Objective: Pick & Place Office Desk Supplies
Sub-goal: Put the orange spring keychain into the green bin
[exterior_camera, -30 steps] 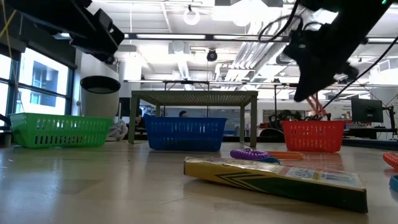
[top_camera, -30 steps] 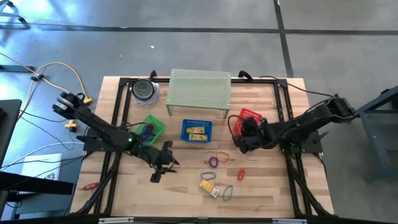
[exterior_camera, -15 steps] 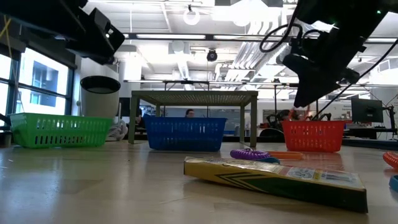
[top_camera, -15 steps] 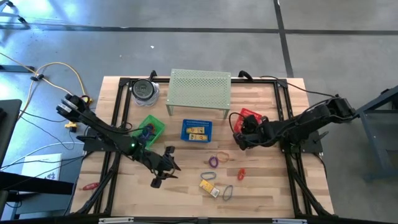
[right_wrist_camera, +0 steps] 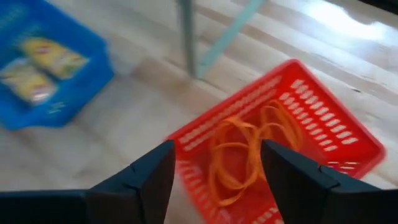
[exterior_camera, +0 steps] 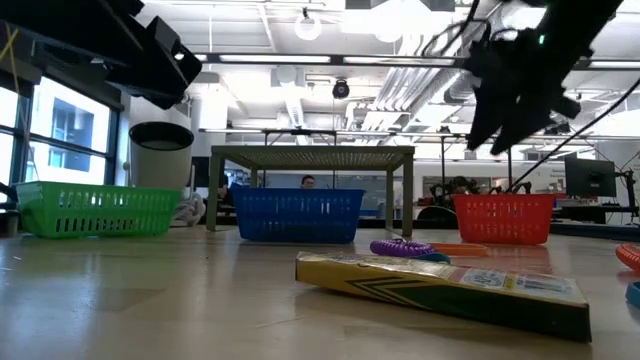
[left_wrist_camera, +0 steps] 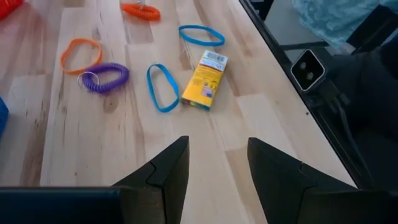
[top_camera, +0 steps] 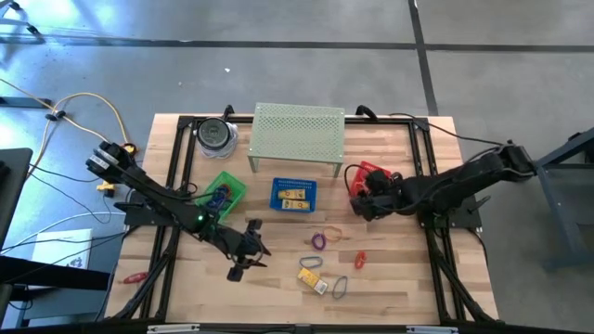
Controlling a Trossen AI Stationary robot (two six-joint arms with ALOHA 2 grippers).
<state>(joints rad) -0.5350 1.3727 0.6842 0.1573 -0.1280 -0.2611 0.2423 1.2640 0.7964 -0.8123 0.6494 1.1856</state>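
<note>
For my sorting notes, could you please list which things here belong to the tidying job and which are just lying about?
Job:
orange bands in red basket
purple coil
blue bands
yellow box
blue basket
green basket

Lying about:
mesh shelf
round tin

Red basket (right_wrist_camera: 323, 118) holds orange bands (right_wrist_camera: 249, 149); blue basket (top_camera: 293, 194) holds yellow boxes (right_wrist_camera: 37, 65). On the pale wood worktop (left_wrist_camera: 124, 149) lie blue loops (left_wrist_camera: 163, 88), a purple coil (left_wrist_camera: 104, 78) and a green basket (top_camera: 223, 192).

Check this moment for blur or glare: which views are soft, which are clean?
Right wrist view: motion-smeared across the red basket and blue basket. Low view: the right arm is smeared, ceiling lights glare, the near yellow box is soft. Left wrist and high views: crisp.
</note>
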